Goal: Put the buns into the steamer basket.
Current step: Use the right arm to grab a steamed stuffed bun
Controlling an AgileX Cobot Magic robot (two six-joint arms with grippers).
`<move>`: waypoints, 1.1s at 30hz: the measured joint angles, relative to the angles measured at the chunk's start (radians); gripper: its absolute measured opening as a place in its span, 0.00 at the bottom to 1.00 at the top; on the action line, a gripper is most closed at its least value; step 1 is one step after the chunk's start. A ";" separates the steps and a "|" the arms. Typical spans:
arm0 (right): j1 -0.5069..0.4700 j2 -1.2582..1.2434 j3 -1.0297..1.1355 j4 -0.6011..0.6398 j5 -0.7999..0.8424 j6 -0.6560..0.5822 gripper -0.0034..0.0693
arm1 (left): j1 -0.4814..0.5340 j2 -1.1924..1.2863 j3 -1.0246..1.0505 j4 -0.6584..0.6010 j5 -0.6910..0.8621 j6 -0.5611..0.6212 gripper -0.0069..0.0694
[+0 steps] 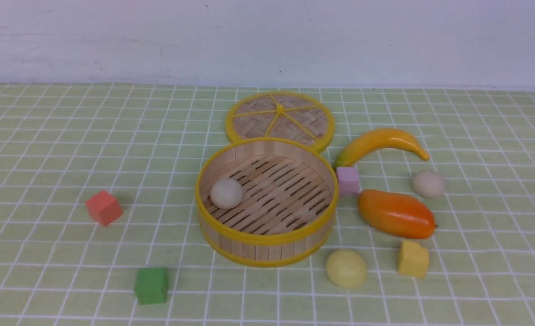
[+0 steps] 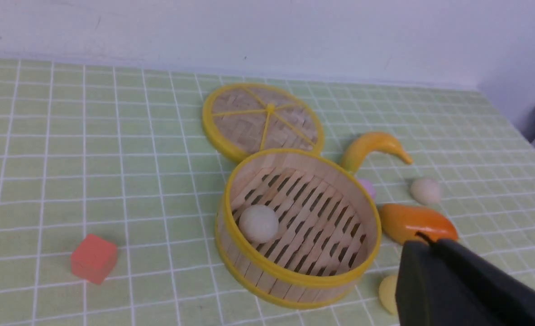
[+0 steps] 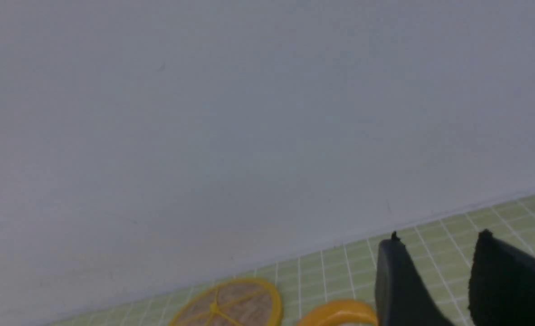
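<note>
Bamboo steamer basket [image 1: 267, 240] at mid-cloth, with one off-white bun [image 1: 226, 193] resting against its left inner wall. Outside it, on the green checked cloth [image 1: 45, 136]: a beige bun [image 1: 428, 184] well to the right, near the banana [image 1: 380, 142] tip and just behind the mango [image 1: 396, 213]; a pale yellow bun [image 1: 346, 268] just off the basket's near-right wall, beside the yellow cube [image 1: 413, 259]. Left gripper [image 2: 426, 240] raised clear of the cloth, angled down toward basket and mango, black fingers seemingly pressed together, nothing held. Right gripper [image 3: 439, 235] tipped up toward the back wall, above lid [image 3: 231, 305] and banana, fingers parted, empty.
</note>
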 joint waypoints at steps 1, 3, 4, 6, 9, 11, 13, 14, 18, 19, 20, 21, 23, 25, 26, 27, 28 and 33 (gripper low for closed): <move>0.001 0.075 -0.045 0.000 0.034 0.000 0.38 | 0.000 -0.053 0.050 -0.008 0.003 -0.008 0.07; 0.019 0.170 -0.068 0.000 0.055 0.000 0.38 | 0.000 -0.124 0.125 -0.022 0.017 -0.030 0.07; 0.037 0.221 -0.068 0.000 0.063 0.000 0.38 | 0.000 -0.166 0.168 -0.031 0.024 -0.050 0.07; 0.086 0.292 -0.065 0.000 0.083 -0.001 0.38 | 0.000 -0.237 0.261 -0.052 0.023 -0.082 0.07; 0.159 0.384 -0.065 0.000 0.100 -0.031 0.38 | 0.000 -0.323 0.375 -0.063 -0.011 -0.124 0.07; 0.210 0.452 -0.065 0.000 0.097 -0.093 0.38 | 0.000 -0.392 0.471 -0.061 -0.073 -0.164 0.07; 0.238 0.482 -0.065 0.000 0.095 -0.131 0.38 | 0.000 -0.420 0.515 -0.053 -0.130 -0.178 0.07; 0.275 0.538 -0.065 0.005 0.095 -0.176 0.38 | 0.000 -0.445 0.567 -0.027 -0.242 -0.190 0.07; 0.326 0.613 -0.065 0.030 0.095 -0.217 0.38 | 0.000 -0.455 0.620 0.016 -0.424 -0.197 0.07; 0.329 0.622 -0.065 0.035 0.096 -0.217 0.38 | 0.000 -0.456 0.622 0.017 -0.443 -0.198 0.07; 0.330 0.629 -0.065 0.041 0.096 -0.218 0.38 | 0.000 -0.456 0.623 0.020 -0.458 -0.198 0.07; 0.330 0.638 -0.065 0.047 0.096 -0.219 0.38 | 0.000 -0.456 0.624 0.023 -0.472 -0.198 0.07; 0.330 0.643 -0.065 0.057 0.102 -0.221 0.38 | 0.000 -0.456 0.624 0.023 -0.477 -0.199 0.07; 0.330 0.645 -0.065 0.067 0.113 -0.221 0.38 | 0.000 -0.456 0.625 0.024 -0.477 -0.199 0.07; 0.330 0.645 -0.065 0.075 0.121 -0.221 0.38 | 0.000 -0.456 0.626 0.024 -0.477 -0.200 0.07; 0.330 0.645 -0.065 0.081 0.125 -0.221 0.38 | 0.000 -0.456 0.627 0.025 -0.477 -0.200 0.07; 0.330 0.645 -0.065 0.092 0.129 -0.221 0.38 | 0.000 -0.456 0.628 0.025 -0.477 -0.201 0.07; 0.330 0.645 -0.065 0.113 0.124 -0.221 0.38 | 0.000 -0.456 0.634 0.026 -0.484 -0.201 0.07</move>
